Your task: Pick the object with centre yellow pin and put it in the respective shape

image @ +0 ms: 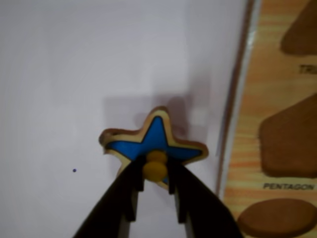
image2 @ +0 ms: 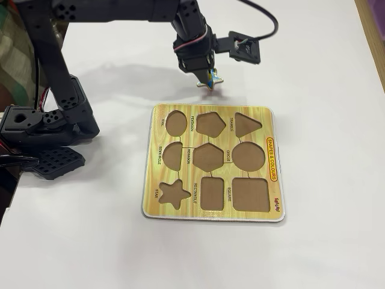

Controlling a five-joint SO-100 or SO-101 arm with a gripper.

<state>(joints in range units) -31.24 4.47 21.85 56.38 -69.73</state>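
The jaws are gripping the yellow knob point(image: 155, 167) of the single star piece point(image: 154, 144), which is held between them. One board point(image2: 274, 208) is showing nine cutouts.

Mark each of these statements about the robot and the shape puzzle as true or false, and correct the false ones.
1. The claw has its fingers on either side of the yellow knob of the star piece. True.
2. The star piece already sits in the star cutout. False: in the fixed view it is off the shape board, held above the white table beyond the board's far edge.
3. All nine cutouts of the board are empty. True.
4. In the fixed view, the star cutout is in the row nearest the star piece. False: it is in the row farthest from it.
5. The star piece is red. False: it is blue with a yellow rim.
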